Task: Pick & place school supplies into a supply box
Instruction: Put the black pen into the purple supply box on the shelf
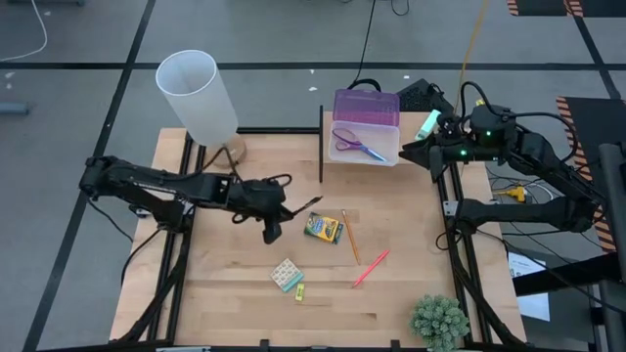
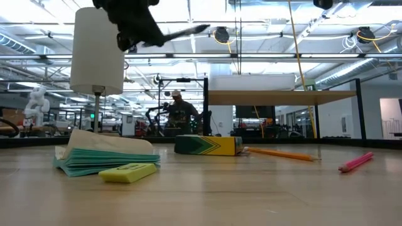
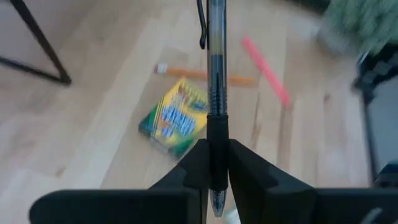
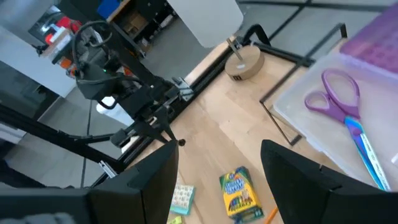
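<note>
The left gripper (image 1: 271,227) hangs above the table just beside the crayon box (image 1: 323,229), its fingers pinching the black pen (image 1: 301,208). The orange pencil (image 1: 350,237) and pink pen (image 1: 371,268) lie past the crayon box, the eraser block (image 1: 287,275) nearer the table's front edge. The scissors (image 1: 356,145) lie inside the supply box (image 1: 364,147), well behind the crayon box. The right gripper (image 1: 415,152) waits beside that box, fingers spread.

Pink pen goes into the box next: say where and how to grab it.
Grip the pink pen at mid-barrel, coming straight down. It lies flat and slanted on bare table, clear of the orange pencil, so turn the fingers across its slim barrel.
</note>
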Controlling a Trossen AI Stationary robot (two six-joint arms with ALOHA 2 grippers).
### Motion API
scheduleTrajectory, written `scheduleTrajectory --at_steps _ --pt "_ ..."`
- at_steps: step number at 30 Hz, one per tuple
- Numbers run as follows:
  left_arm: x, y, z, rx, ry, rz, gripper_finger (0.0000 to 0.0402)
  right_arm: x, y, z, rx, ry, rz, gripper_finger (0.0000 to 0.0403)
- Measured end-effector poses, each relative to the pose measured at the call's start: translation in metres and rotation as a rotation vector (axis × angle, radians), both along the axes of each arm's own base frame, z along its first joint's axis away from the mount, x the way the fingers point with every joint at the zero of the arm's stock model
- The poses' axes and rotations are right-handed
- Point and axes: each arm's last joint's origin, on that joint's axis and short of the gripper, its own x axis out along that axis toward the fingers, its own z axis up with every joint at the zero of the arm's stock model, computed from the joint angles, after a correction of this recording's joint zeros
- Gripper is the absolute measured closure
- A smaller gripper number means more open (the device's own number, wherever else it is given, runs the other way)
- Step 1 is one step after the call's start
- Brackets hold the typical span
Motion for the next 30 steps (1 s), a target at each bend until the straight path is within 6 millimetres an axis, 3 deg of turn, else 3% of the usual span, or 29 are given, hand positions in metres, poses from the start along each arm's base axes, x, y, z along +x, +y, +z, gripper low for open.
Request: scheduleTrajectory --at_steps 10,24,30 --pt "-0.001 0.011 0.033 -0.039 -0.223 0.055 0.035 0.005 -0.003 0.006 -0.042 -0.06 -0.02 0.0181" --pt "-0.004 0.045 0.122 0.075 -0.486 0.218 0.035 0.02 -0.009 0.009 -0.151 -0.086 0.015 0.0181" --pt "-0.008 0.055 0.15 0.118 -0.56 0.277 0.035 0.025 -0.011 0.015 -0.239 -0.134 0.033 0.0181"
